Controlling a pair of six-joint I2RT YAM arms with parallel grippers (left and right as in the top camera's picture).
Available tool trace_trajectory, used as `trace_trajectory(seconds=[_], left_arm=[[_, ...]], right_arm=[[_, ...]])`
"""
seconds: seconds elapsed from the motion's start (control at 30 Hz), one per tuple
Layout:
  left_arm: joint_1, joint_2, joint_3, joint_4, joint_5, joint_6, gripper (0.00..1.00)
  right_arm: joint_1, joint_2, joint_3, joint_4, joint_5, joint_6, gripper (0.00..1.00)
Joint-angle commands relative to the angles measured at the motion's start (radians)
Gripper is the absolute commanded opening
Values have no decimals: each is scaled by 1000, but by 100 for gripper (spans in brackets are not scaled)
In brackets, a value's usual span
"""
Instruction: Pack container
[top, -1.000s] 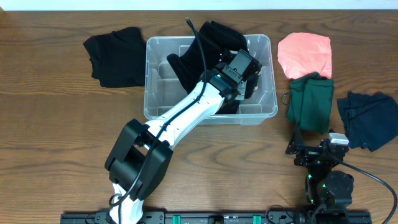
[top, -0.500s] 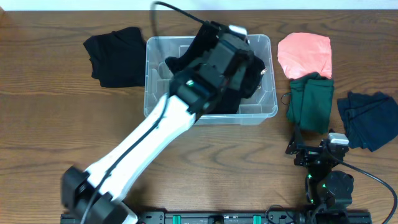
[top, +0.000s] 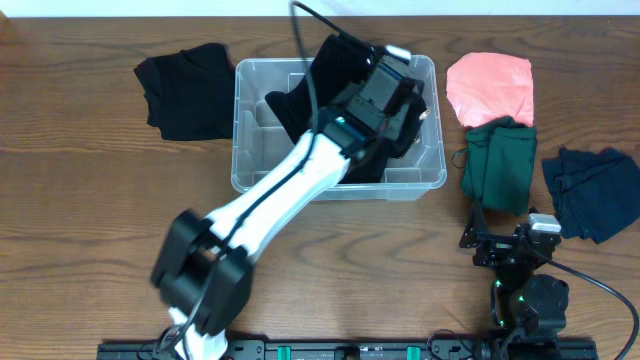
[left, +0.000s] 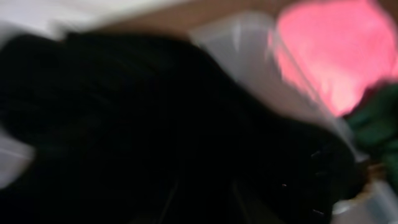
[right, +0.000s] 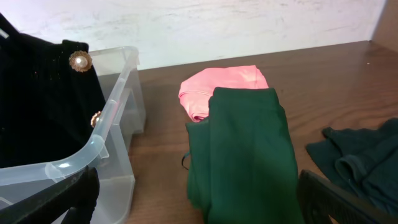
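Well, the container stands at the middle of the table, towards the far edge. A black garment with gold buttons lies heaped in it, mostly in the right half, and part of the cloth rises over the far rim. My left gripper is above this heap, within the container's outline. Its wrist cam shows mostly dark, blurred cloth, so I cannot tell if the fingers are clenched on the garment or released. My right gripper hovers near the front edge of the table, spread wide w/ nothing between the fingers.

Outside, a 2nd black garment lies just left of the container. On the right side a pink garment touches a green garment, and a dark blue garment lies beyond them.

As I judge it, 2 things could go wrong. If cloth or a button is caught on my left fingers, lifting the arm would drag the garment out again, esp. the part already over the rim. Also the container looks light, so a sideways pull could slide it towards the pink garment.
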Motion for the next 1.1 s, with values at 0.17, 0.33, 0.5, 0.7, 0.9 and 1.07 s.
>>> trace_trajectory(seconds=[0.17, 0.33, 0.5, 0.7, 0.9, 1.07], left_arm=[[3, 138, -2, -3, 400, 6, 24], [3, 160, -10, -11, 448, 5, 24], [8, 162, -45, -25, 446, 5, 24], [31, 140, -46, -25, 370, 6, 24], [88, 1, -22, -26, 367, 6, 28], [162, -118, -22, -29, 351, 6, 32]], right_arm=[[-11, -5, -3, -1, -3, 10, 99], [-11, -5, -3, -1, -3, 10, 99], [-11, -5, -3, -1, -3, 10, 99], [-11, -5, -3, -1, -3, 10, 99], [-11, -5, -3, -1, -3, 10, 99], [-11, -5, -3, -1, -3, 10, 99]])
